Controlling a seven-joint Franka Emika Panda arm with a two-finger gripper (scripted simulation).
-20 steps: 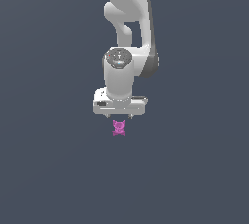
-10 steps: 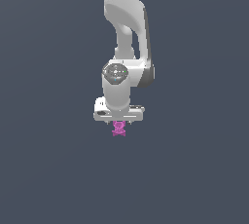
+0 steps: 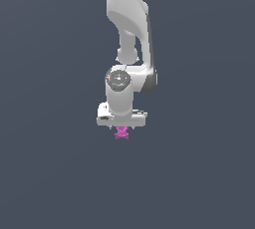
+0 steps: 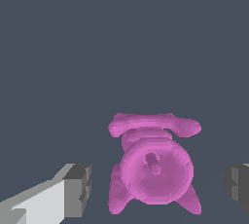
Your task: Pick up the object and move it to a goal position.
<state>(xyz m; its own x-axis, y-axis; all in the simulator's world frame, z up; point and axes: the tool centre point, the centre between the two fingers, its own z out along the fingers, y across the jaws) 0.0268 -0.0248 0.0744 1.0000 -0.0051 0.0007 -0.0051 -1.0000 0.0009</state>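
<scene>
gripper (image 3: 122, 127) lowered since a second ago; fingers (image 4: 78, 189) spread wide, straddling the pink object (image 4: 154, 169), untouched: ready to close.

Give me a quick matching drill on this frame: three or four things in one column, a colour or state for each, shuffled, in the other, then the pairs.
Things:
1. pink object
2. gripper
3. finger pads
4. arm

Colour or state:
A. white, reaching down from above
B. dark grey
C. magenta, sitting between the jaws, touched by neither
D. open, straddling the object

Pairs: 1-C, 2-D, 3-B, 4-A
</scene>
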